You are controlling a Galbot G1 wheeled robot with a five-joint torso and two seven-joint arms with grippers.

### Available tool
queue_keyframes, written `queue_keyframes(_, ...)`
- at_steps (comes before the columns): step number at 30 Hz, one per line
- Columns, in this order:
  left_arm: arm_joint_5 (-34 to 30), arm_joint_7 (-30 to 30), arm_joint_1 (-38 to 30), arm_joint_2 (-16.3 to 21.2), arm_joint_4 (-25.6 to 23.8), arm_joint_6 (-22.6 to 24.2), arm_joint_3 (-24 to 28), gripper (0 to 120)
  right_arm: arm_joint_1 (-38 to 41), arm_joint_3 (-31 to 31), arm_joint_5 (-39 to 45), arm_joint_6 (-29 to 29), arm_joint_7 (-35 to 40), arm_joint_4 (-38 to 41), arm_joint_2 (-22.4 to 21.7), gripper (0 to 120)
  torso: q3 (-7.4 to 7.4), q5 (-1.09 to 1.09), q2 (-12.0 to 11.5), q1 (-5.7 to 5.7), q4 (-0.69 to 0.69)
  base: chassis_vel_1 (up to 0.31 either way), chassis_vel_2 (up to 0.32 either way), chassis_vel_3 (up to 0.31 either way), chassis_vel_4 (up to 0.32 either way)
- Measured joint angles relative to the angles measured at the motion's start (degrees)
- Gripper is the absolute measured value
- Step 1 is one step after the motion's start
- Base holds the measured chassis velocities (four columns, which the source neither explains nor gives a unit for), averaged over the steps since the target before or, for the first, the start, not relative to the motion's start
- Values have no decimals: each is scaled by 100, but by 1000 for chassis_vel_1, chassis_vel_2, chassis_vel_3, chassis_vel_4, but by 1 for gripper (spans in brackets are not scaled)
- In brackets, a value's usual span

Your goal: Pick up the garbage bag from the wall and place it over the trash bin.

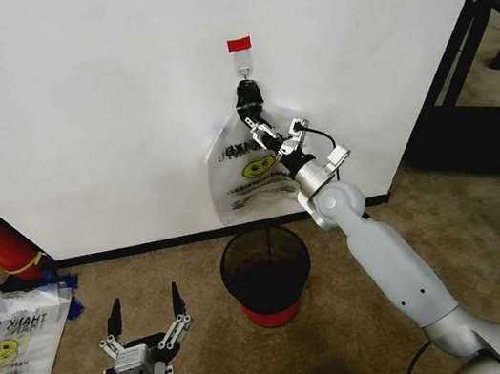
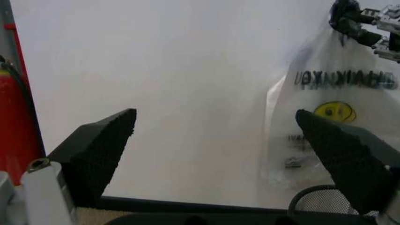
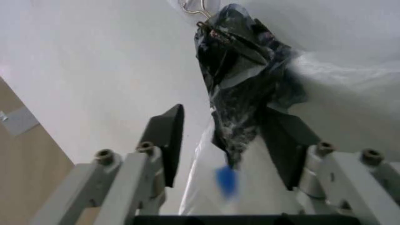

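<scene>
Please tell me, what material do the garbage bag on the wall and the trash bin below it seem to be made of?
The garbage bag looks like thin, glossy, see-through plastic film: the wall shows through it, and it wrinkles where it bunches below the hook. The trash bin looks like black metal wire mesh, probably painted: the floor shows through its fine grid. Its red base could be plastic; I cannot tell.

Wall (image 1: 104,126): behind everything, straight ahead.
Hook (image 1: 244,73): on the wall, just under a tape strip (image 1: 239,45).
Garbage bag (image 1: 249,182): hangs from the hook, flat against the wall, above the trash bin.
Trash bin (image 1: 266,271): on the floor before the wall, below the bag.
Right gripper (image 1: 255,116): at the bag's bunched top, a finger on either side.
Left gripper (image 1: 146,312): low, left of the bin, well apart from the bag.
Spare bag (image 1: 8,355): on the floor, far left.
</scene>
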Motion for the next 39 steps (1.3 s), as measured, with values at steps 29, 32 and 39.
queue_keyframes(29, -30, -29, 11, 4, -24, -52, 39, 100, -1178, 93, -466, 45, 113, 939, -367, 0, -1, 0, 0, 0, -1, 0, 0, 0, 0)
queue_keyframes(32, -25, -29, 2, 5, -20, -53, 69, 100, -1408, 143, -531, 50, 98, 1078, -401, 0, 0, 0, 0, 0, -1, 0, 0, 0, 0)
queue_keyframes(39, 1, -28, -2, 13, -28, -68, 156, 100, -2181, 385, -950, 84, -28, 1558, -438, 0, -1, 0, 0, 0, 0, 0, 0, 0, 0)
